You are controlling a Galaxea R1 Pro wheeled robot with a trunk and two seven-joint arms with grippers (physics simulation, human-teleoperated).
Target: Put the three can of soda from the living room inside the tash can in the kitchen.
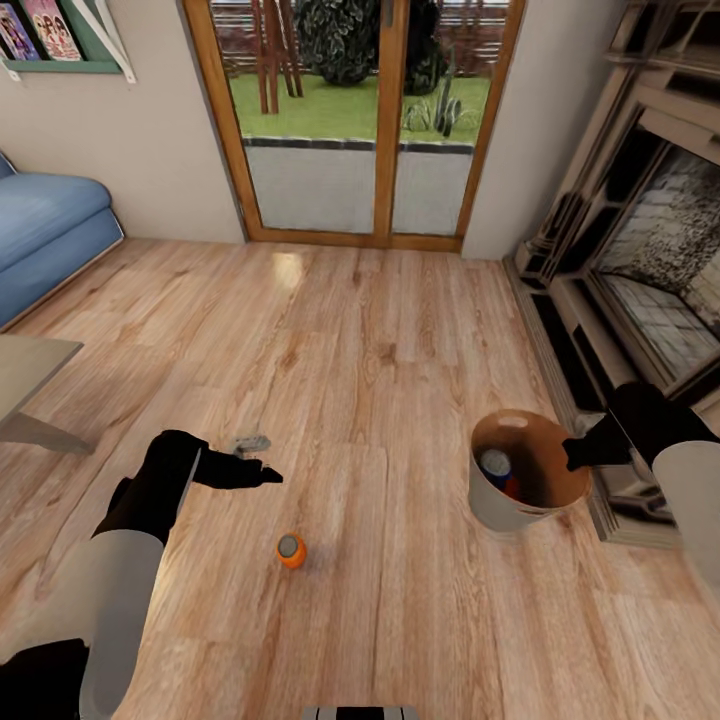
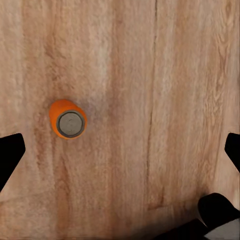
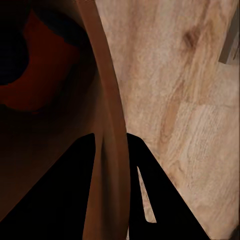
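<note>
Cans half-hidden inside the trash can; sofa cut off at frame edge.

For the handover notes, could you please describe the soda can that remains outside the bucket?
On the wood floor before the glass doors, the orange soda can stands upright, alone, left of the trash can. The other cans lie inside that bucket.

1 orange soda can stood upright on the wood floor, near left. The off-white trash can, well right, held a blue can.
</note>
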